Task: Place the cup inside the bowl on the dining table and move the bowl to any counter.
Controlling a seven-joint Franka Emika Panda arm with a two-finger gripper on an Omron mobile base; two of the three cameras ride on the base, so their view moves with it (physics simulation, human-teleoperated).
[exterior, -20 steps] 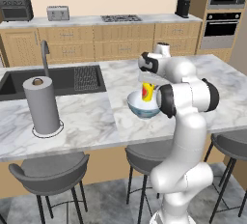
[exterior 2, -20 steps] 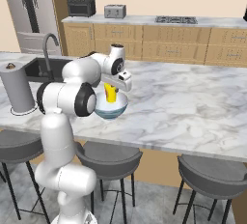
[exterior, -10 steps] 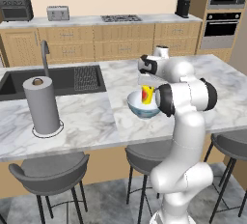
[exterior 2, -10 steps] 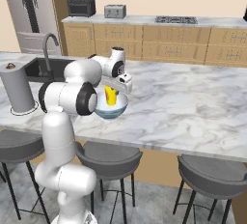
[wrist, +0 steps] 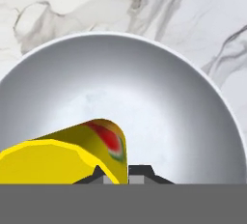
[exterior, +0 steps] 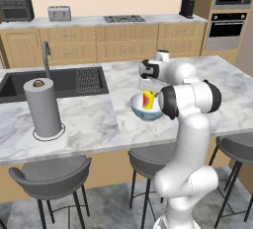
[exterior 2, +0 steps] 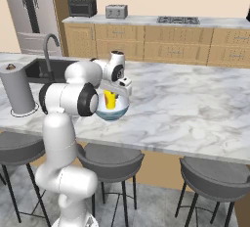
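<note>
The bowl [exterior: 146, 113] [exterior 2: 113, 114], white inside [wrist: 169, 97], stands on the marble dining table [exterior: 94, 122] near its front edge. Inside it is the yellow cup [exterior: 148, 98] [exterior 2: 110, 100] [wrist: 58, 162], red patch showing, leaning on its side in the hand view. My gripper [exterior: 149, 88] [exterior 2: 117, 90] [wrist: 121, 174] hangs straight over the bowl, reaching down into it. Its fingertips [wrist: 140, 172] stand close together with the cup's wall between them, shut on the cup. The counter [exterior: 104, 21] [exterior 2: 146, 20] with wooden drawers runs along the back wall.
A paper towel roll [exterior: 43, 108] [exterior 2: 18, 90] stands at the table's left, beside the dark sink [exterior: 54, 82] with its tap. Grey stools [exterior: 52, 176] [exterior 2: 215, 177] line the table's front. A toaster [exterior: 59, 13], hob and coffee machine [exterior: 187, 7] sit on the counter.
The hand has sunk very slightly over the bowl. The bowl stays where it was, and the cup has sunk lower into it.
</note>
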